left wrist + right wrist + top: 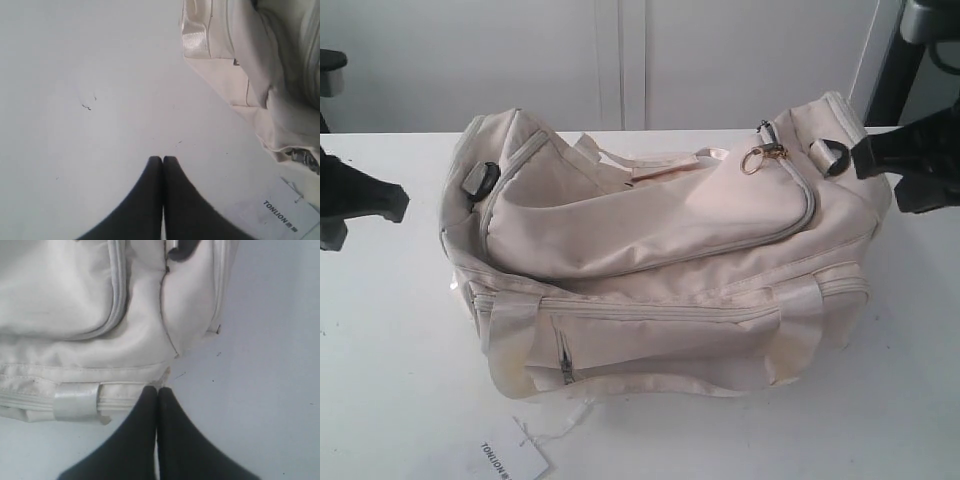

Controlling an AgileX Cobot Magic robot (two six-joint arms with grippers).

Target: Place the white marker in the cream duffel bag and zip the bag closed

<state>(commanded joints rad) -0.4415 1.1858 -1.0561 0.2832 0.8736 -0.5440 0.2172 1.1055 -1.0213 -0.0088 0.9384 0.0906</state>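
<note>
The marker is being shown in none of the 3 views and is being judged as already inside the bag (660, 300), which is lying on the table (390, 330). The top zip (808, 200) is appearing shut, ring (757, 160) at its right end, so little is being left. The left gripper (163, 160) and right gripper (158, 390) are being held pressed together, empty, the right just beside the bag. "TONLION" is being read on the tag (282, 220)
</note>
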